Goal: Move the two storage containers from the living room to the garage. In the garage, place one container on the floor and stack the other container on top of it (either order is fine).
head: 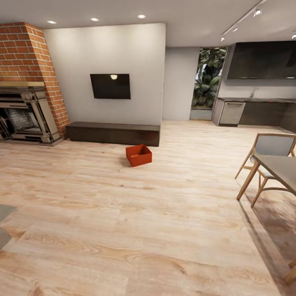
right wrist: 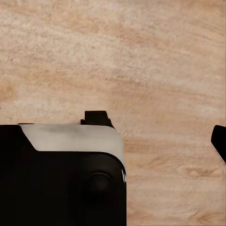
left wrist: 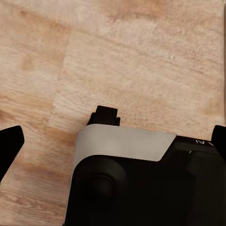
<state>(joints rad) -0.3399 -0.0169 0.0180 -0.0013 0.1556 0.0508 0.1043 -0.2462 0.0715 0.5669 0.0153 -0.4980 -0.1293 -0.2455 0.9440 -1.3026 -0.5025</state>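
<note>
This is the living room, with a light wood plank floor (head: pixel 135 230). One orange-red topless storage container (head: pixel 138 155) sits on the planks ahead of me, just in front of the long low dark cabinet (head: pixel 113 133). It is several steps away and slightly turned. In the left wrist view my left gripper (left wrist: pixel 113 141) is open, its black fingertips (left wrist: pixel 10 141) far apart over bare planks and part of my own body. My right gripper (right wrist: pixel 113 143) also hangs over planks with one fingertip (right wrist: pixel 219 140) at the frame edge, holding nothing. The garage is out of view.
A brick fireplace (head: pixel 24 82) stands at the far left and a black TV (head: pixel 110 86) hangs above the cabinet. A wooden chair (head: pixel 267 160) and a table (head: pixel 279 168) stand at the right. Kitchen counters (head: pixel 255 112) lie behind them. A grey object (head: pixel 4 224) shows at the left edge.
</note>
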